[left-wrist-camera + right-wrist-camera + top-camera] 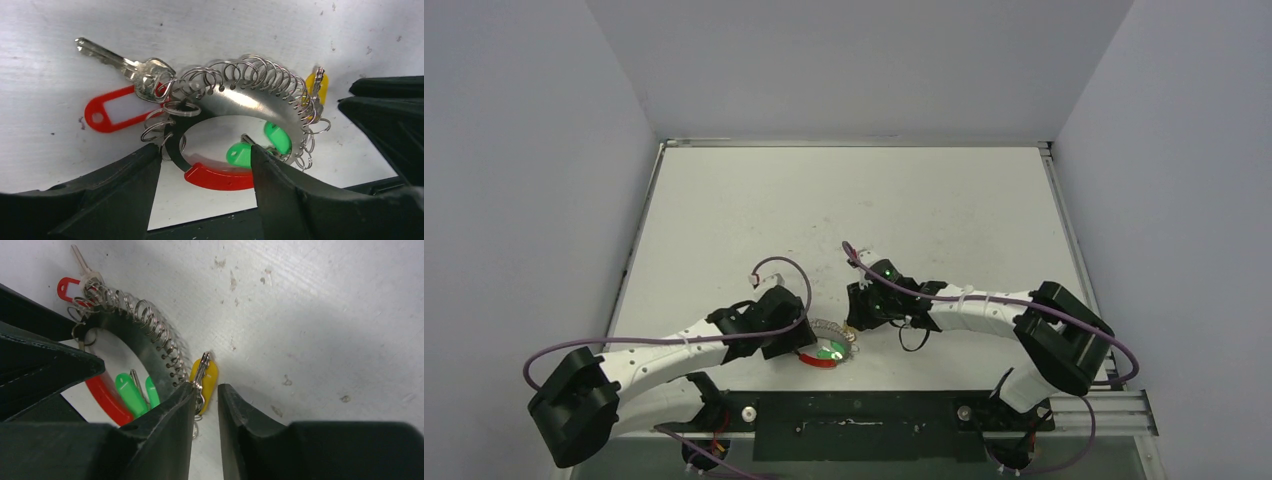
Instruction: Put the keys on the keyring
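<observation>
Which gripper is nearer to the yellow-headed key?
Right. The right gripper is open, one finger either side of the yellow-headed key at the outer edge of the keyring. The left gripper is open across the ring, over its red segment.

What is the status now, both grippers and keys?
Left gripper open, straddling keyring. Right gripper narrow around yellow key, grip unclear. Green keys inside its hole. No obstacle seen.

My fingers (300, 205) look matt black plastic. At centre frame, the keyring (240, 100) is bright brushed metal with a glossy red plastic segment (220, 179). The green key heads (239, 154) are smooth plastic, and the table (250, 30) is matt and scuffed.
</observation>
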Robot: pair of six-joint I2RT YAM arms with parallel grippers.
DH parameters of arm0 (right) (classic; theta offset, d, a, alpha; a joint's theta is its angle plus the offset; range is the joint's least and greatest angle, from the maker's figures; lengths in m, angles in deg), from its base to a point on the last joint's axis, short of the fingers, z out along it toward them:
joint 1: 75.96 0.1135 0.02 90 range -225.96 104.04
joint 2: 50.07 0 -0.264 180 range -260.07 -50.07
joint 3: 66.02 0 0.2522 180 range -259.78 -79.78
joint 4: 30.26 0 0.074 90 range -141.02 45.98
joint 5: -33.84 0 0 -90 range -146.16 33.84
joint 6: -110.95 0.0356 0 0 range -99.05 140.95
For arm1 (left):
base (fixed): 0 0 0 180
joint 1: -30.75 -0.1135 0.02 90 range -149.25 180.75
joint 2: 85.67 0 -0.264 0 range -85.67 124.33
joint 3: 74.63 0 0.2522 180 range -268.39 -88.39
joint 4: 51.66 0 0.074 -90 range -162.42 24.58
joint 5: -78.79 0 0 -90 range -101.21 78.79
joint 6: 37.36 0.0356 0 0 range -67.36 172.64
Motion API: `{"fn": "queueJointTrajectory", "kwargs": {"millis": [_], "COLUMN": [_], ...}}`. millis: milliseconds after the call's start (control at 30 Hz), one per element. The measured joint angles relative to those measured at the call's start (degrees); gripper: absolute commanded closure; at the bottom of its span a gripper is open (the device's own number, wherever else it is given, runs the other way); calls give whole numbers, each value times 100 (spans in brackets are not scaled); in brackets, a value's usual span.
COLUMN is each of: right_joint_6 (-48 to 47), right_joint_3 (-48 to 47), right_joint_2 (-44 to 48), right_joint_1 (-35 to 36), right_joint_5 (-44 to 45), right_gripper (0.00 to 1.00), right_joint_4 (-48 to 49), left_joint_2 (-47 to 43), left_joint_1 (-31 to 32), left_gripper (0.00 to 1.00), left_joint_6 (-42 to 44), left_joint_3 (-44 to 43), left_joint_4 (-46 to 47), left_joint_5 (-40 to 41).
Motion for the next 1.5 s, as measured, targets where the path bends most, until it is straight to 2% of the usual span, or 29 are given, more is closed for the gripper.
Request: {"fn": "queueJointTrajectory", "kwargs": {"millis": [167, 267, 367, 500, 567, 733, 867, 1067, 1200, 1300, 1500], "right_joint_6": [251, 411, 542, 802, 914, 1027, 981, 874, 844, 874, 990], "right_joint_3": [179, 369, 424, 507, 595, 654, 654, 651, 649, 649, 649], "right_joint_2": [-22, 9, 118, 284, 409, 927, 1381, 1403, 1071, 780, 396], "right_joint_1": [22, 138, 339, 667, 756, 664, 334, -52, -52, -52, -50], "right_joint_5": [-278, -389, -396, -404, -428, -306, -184, -138, -269, -402, -636], "right_gripper": [89, 92, 92, 86, 78, 52, 44, 45, 49, 57, 72], "right_joint_4": [46, 68, -35, -197, -205, -485, -632, -691, -647, -483, -138], "left_joint_2": [345, 627, 973, 1633, 1954, 2341, 2122, 1231, 778, 531, 210], "left_joint_1": [-195, -446, -798, -1290, -1436, -1517, -1517, -1521, -1521, -1515, -1486], "left_gripper": [58, 63, 69, 78, 76, 57, 51, 51, 56, 59, 74], "left_joint_6": [229, 529, 841, 1311, 1613, 2347, 2559, 2441, 2103, 1797, 1259], "left_joint_3": [-63, -138, -278, -566, -780, -1224, -1198, -758, -201, 205, 721], "left_joint_4": [437, 682, 962, 1513, 1655, 1626, 1484, 1346, 1327, 1421, 1956], "left_joint_5": [-275, -407, -577, -1034, -1274, -1504, -1521, -1526, -1609, -1775, -2037]}}
